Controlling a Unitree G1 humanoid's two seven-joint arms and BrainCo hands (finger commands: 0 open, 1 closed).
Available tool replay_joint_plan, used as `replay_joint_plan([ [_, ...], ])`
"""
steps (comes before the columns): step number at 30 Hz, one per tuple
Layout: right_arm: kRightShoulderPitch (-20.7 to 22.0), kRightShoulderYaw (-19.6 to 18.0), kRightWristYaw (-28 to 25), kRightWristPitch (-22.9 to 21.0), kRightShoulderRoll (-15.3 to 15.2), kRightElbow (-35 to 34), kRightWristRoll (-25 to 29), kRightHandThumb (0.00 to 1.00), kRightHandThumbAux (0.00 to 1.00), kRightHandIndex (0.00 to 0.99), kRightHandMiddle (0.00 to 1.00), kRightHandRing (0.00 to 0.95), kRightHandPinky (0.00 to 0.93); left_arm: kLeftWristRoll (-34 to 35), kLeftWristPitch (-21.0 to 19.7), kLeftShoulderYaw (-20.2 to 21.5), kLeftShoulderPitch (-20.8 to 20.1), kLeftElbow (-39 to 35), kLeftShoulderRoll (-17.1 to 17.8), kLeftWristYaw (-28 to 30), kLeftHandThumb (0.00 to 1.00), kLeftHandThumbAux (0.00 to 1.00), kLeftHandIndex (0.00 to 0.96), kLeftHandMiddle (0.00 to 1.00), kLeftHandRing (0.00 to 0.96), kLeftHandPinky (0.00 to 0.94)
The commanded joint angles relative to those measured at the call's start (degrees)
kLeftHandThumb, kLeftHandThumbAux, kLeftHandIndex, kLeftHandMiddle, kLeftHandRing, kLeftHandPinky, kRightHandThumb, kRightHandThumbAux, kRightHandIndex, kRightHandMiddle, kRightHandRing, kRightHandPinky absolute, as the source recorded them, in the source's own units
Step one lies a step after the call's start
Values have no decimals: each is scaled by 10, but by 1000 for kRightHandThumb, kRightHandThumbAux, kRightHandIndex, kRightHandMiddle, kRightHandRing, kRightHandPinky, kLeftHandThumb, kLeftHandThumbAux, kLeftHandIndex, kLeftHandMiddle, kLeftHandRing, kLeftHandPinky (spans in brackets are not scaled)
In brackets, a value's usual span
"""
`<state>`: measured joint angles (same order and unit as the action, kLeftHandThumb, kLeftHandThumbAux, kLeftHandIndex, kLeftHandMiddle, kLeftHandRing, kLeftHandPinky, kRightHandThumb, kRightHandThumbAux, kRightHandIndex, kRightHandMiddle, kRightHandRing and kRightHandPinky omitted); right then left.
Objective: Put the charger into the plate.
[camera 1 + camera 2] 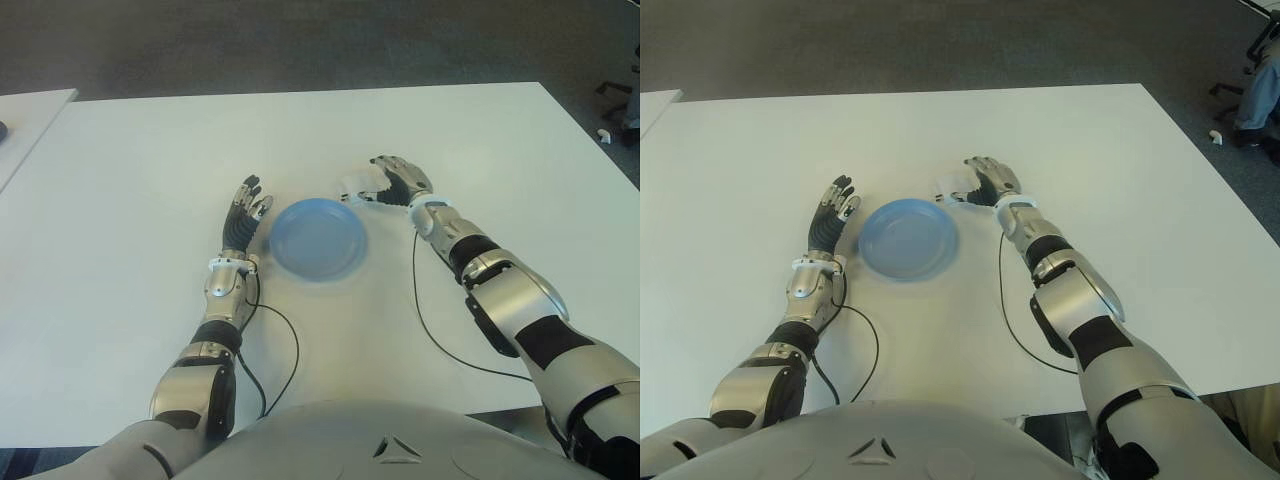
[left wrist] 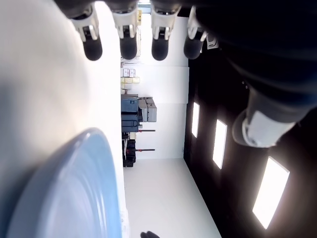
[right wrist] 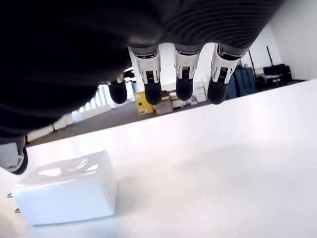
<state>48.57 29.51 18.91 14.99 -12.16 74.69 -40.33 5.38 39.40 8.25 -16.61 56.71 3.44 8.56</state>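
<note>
Right wrist view — plain white charger [image 3: 64, 191], no readable markings.
Right hand [image 1: 395, 182] beside it, fingers [image 3: 184, 79] spread, holding nothing; left hand [image 1: 244, 215] open beside blue plate [image 1: 318, 238] on counter [image 1: 130, 200].

From the head, the right hand [image 1: 400, 180] covers part of the white charger [image 1: 355, 187], so whether they touch can't be told. In the right wrist view the charger [image 3: 67, 194] has prongs just inside the frame's edge. In the left wrist view the blue plate [image 2: 64, 193] runs off the frame, only part of its rim showing. A person's leg [image 1: 1257, 92] is clipped at the far right edge.
</note>
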Motion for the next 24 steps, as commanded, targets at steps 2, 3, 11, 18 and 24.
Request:
replay_joint_plan([
  [2, -10, -14, -3, 2, 29, 11, 20, 0, 404, 0, 0, 0, 0, -5, -30, -4, 34, 17, -15, -8, 85, 523, 0, 0, 0, 0],
  [3, -13, -16, -3, 3, 34, 12, 22, 0, 411, 0, 0, 0, 0, -5, -31, -4, 34, 16, -15, -8, 85, 522, 0, 0, 0, 0],
  [11, -21, -23, -6, 7, 56, 11, 32, 0, 440, 0, 0, 0, 0, -1, -35, -2, 37, 10, -17, -4, 94, 524, 0, 0, 0, 0],
  [18, -23, -23, -5, 9, 64, 13, 33, 0, 443, 0, 0, 0, 0, 1, -36, -1, 38, 7, -18, -3, 97, 521, 0, 0, 0, 0],
  [24, -27, -28, -2, 14, 69, 15, 36, 2, 432, 0, 0, 0, 0, 1, -33, -1, 39, 7, -17, -3, 99, 518, 0, 0, 0, 0],
])
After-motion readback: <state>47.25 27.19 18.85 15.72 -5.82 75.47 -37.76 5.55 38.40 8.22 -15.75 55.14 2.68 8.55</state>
